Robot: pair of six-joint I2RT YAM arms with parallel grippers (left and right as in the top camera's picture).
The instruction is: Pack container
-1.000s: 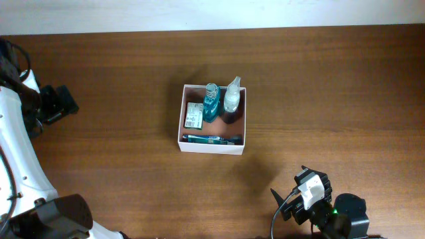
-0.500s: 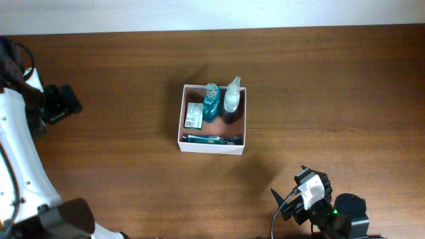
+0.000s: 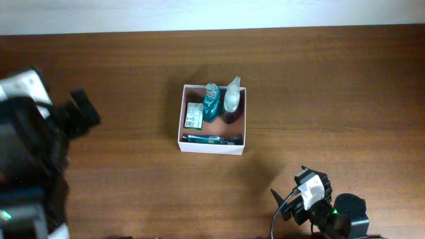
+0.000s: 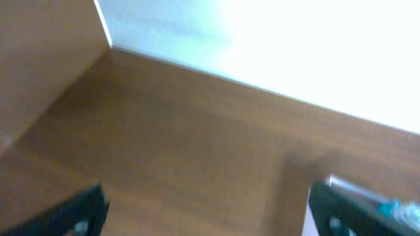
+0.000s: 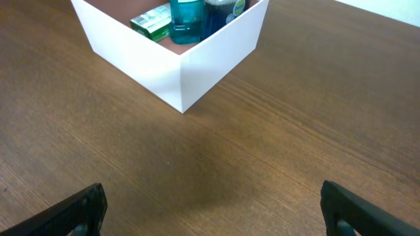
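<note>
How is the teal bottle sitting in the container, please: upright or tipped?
Upright: the teal bottle stands in the container, rising above its white wall.

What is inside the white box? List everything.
Inside the box: a blue bottle, a clear spray bottle, a green-white packet and a toothbrush along the near wall. The floor beneath them is covered, so anything underneath cannot be seen.
</note>
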